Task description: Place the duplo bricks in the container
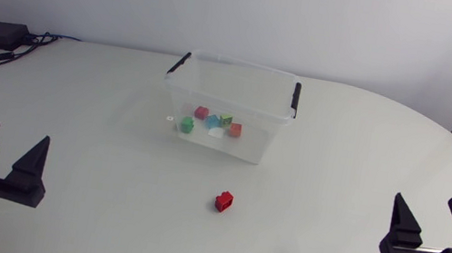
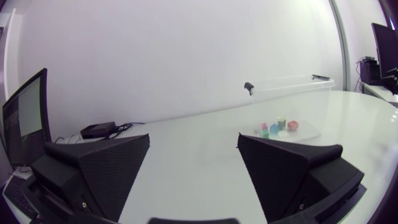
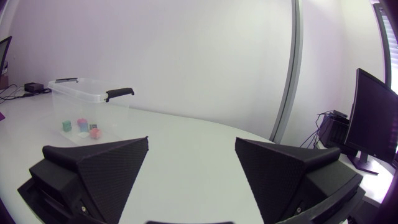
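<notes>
Left jaws and right jaws both wide open, holding nothing, raised above the near counter (image 1: pixel 95 137) corners. One red brick (image 1: pixel 224 202) sits on the counter just in front of the container (image 1: pixel 250 149), several bricks (image 1: pixel 213 122) already inside. Plan: descend vertically, square the jaws across its flat sides, lift above the rim, release inside. No readable labels or print.

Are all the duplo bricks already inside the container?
No, the head view shows one red brick lying on the table, outside the clear container and apart from it.
</notes>
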Robot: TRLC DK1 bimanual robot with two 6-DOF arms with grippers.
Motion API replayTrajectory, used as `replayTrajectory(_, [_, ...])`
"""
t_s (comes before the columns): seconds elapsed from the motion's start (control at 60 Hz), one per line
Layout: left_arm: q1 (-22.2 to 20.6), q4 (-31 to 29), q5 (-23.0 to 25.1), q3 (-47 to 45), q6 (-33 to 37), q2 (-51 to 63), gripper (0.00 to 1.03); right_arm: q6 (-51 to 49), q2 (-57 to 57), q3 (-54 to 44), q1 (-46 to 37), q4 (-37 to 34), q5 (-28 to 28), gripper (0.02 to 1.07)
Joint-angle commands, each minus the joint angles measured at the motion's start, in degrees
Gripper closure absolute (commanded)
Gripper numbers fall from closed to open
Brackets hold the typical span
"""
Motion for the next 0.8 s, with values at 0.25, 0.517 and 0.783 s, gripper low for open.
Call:
replayTrajectory(0.25, [-8.3,-16.68,1.31,21.51,3.02,14.18,0.04,-0.59,-0.49,-1.26,-0.3,0.69,-0.43,0.06])
replayTrajectory(0.517, [-20.61,-39.18,4.3,44.8,-1.2,40.46,0.04,-0.59,-0.49,-1.26,-0.3,0.69,-0.43,0.06])
replayTrajectory(0.783, [-26.85,-42.61,14.06,52.01,-6.03,58.92,0.04,-0.5,-0.49,-1.26,-0.3,0.69,-0.43,0.06])
